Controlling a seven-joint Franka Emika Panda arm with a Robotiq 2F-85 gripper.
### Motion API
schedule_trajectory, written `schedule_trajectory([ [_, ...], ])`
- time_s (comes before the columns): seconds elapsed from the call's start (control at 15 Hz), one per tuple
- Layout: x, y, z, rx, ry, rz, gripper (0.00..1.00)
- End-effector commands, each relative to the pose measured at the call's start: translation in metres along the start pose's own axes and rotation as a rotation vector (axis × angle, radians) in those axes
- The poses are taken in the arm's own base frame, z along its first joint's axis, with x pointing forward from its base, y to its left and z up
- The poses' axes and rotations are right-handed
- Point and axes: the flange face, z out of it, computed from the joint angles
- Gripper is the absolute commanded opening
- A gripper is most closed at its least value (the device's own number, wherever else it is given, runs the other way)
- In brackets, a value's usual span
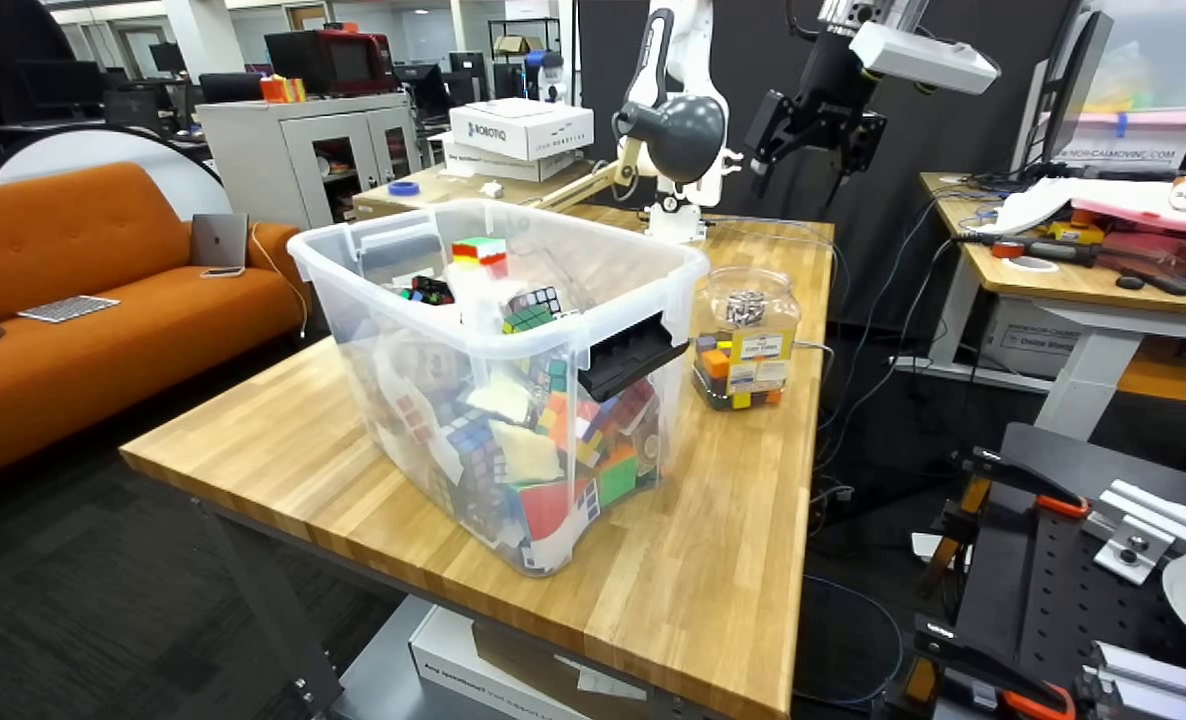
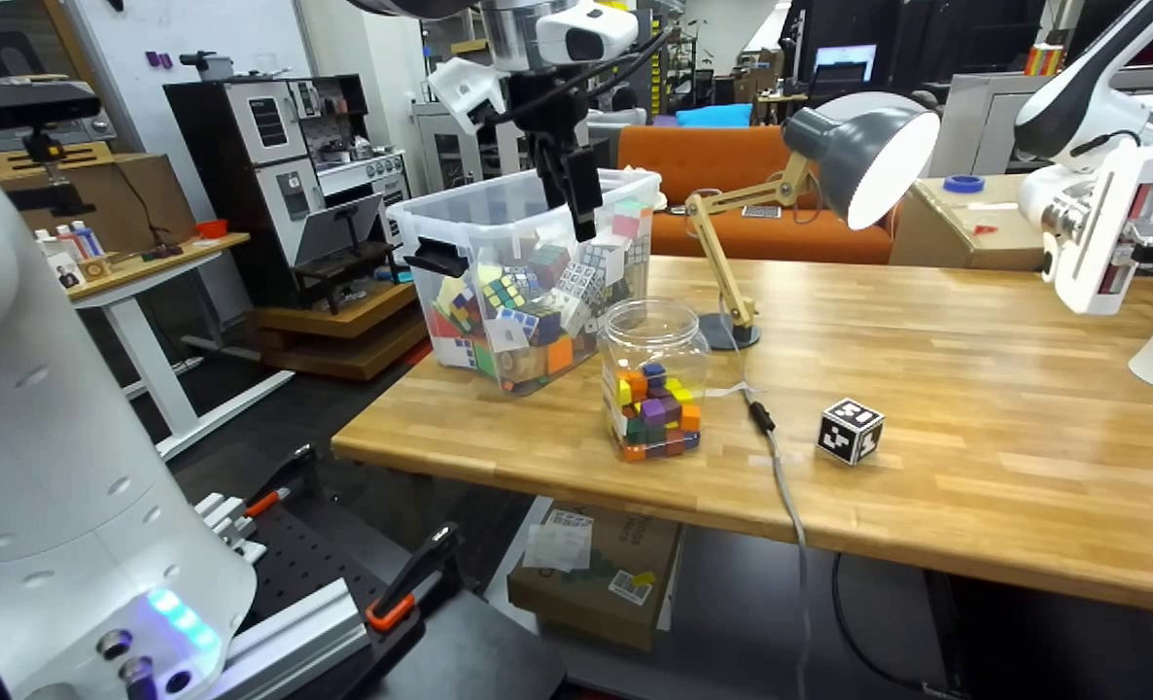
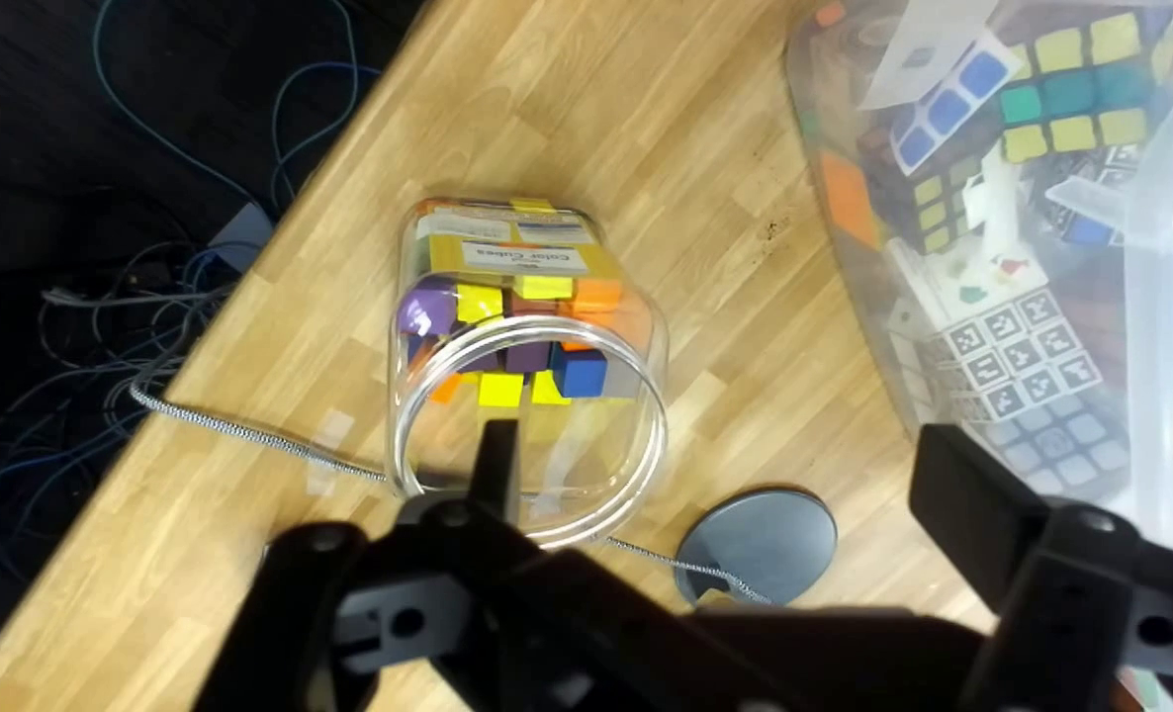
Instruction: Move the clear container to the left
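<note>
The clear container [image 1: 745,335] is a transparent, open-topped jar with a yellow label and coloured cubes in its lower part. It stands upright on the wooden table, beside the large storage bin, in both exterior views [image 2: 652,389]. In the wrist view the jar [image 3: 532,287] lies left of the middle, with its round mouth toward the camera. My gripper [image 1: 798,180] is open and empty, up in the air above the level of the jar. In an exterior view the gripper [image 2: 581,209] overlaps the bin. In the wrist view the gripper [image 3: 720,445] has its left finger across the jar's mouth.
The large clear storage bin [image 1: 513,345] full of puzzle cubes stands close to the jar. A desk lamp [image 2: 863,160] has its round base [image 2: 729,332] behind the jar. A cable [image 2: 776,457] runs over the table edge. A black-and-white marker cube [image 2: 850,431] stands on the table.
</note>
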Motion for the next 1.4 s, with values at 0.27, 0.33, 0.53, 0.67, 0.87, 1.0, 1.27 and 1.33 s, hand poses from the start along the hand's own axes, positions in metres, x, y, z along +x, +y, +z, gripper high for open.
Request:
schedule_trajectory([
  [0.27, 0.016, 0.011, 0.019, -0.051, 0.001, 0.074, 1.0],
  [0.33, 0.022, 0.015, 0.026, -0.062, -0.003, 0.098, 1.0],
  [0.53, 0.045, 0.021, 0.048, -0.088, -0.028, 0.164, 1.0],
  [0.67, 0.06, 0.02, 0.062, -0.115, -0.042, 0.195, 1.0],
  [0.87, 0.073, 0.026, 0.085, -0.161, -0.069, 0.242, 1.0],
  [1.0, 0.076, 0.037, 0.099, -0.194, -0.088, 0.284, 1.0],
  [1.27, 0.076, 0.055, 0.116, -0.217, -0.123, 0.343, 1.0],
  [1.33, 0.075, 0.056, 0.119, -0.217, -0.132, 0.349, 1.0],
])
